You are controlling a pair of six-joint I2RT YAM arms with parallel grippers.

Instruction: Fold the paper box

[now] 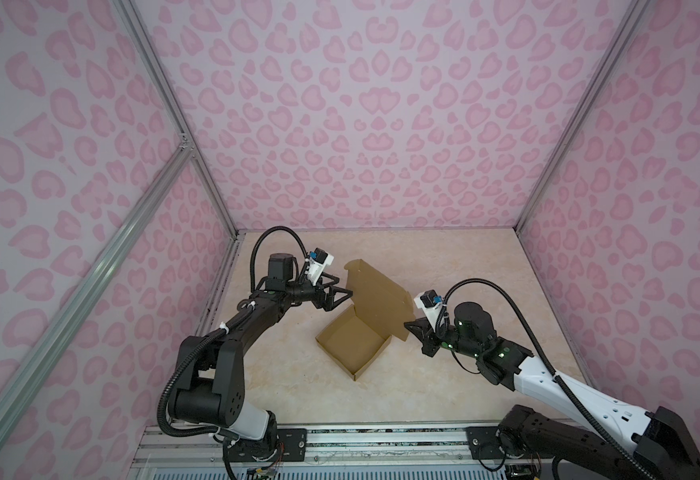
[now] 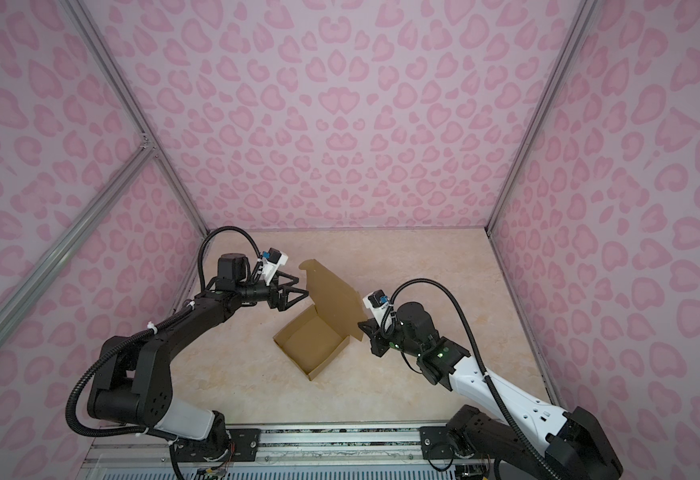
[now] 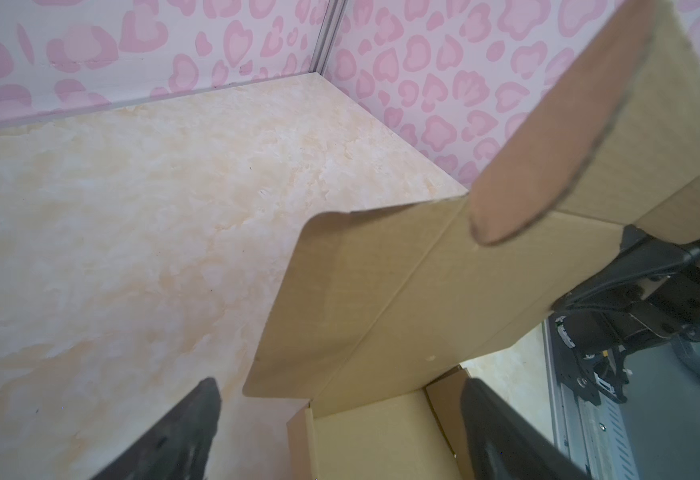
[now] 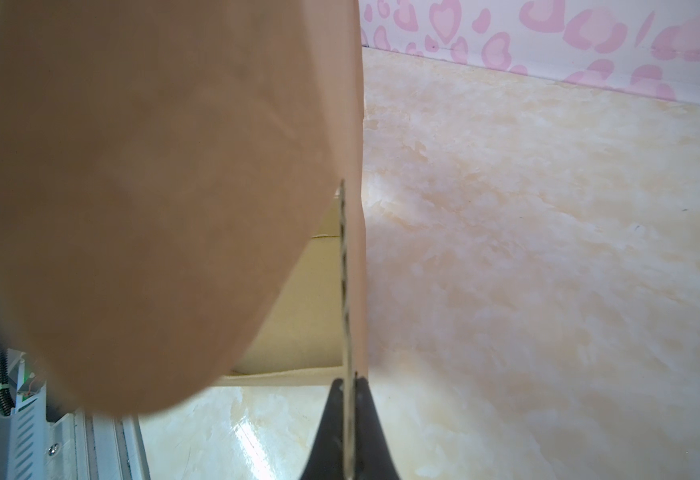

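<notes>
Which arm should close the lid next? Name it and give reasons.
Probably the right. The right gripper is already shut on the edge of the paper box lid, which stands raised over the open tray. The left gripper hangs open beside the lid's other end, gripping nothing.

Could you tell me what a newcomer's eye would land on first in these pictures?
First the paper box, its tray formed mid-table, its lid standing up behind it. Next, the right pincer shut on the lid's edge, and the left pincer open at the lid's other end. Then the pink heart-patterned walls all around.
</notes>
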